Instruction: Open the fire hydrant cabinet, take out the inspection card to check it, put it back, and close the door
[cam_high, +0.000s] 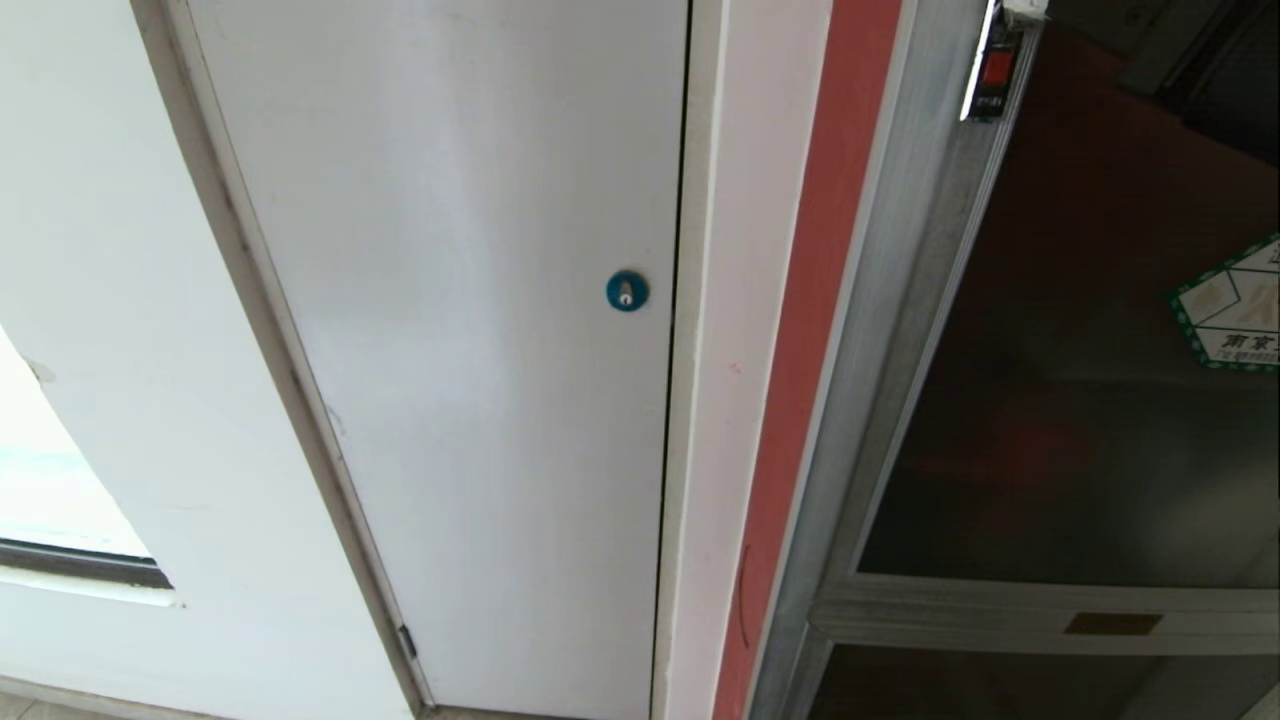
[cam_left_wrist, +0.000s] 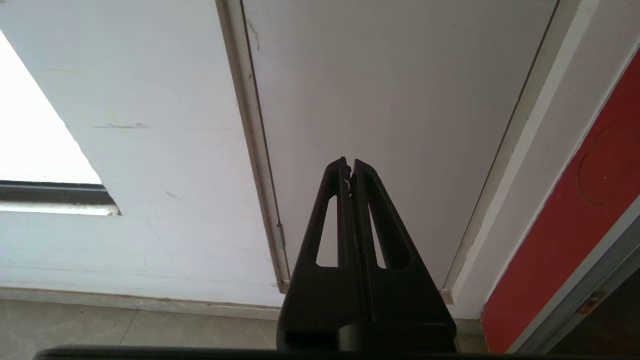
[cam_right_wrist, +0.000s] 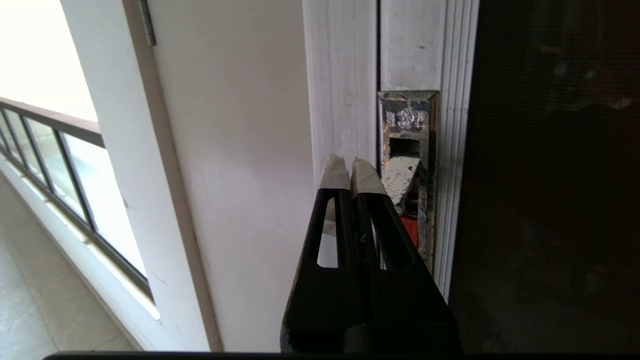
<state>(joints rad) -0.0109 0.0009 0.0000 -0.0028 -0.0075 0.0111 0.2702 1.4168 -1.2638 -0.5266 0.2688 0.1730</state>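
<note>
A plain white panel door (cam_high: 450, 350) is seen shut in its frame, a round blue lock (cam_high: 627, 290) set near its right edge. A white wall (cam_high: 110, 300) is seen to its left, where a bright window (cam_high: 50, 480) is cut low. Railing bars (cam_right_wrist: 45, 165) are seen across the window, and pale floor tiles (cam_left_wrist: 125, 325) lie below the wall.

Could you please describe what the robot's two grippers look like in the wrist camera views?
Both are matte black. The left gripper has two long fingers tapering to a point, each with a slim triangular cut-out, rising from a broad black base. The right gripper has the same shape, but its fingertips are wrapped in whitish tape. No cables or markings show.
</note>
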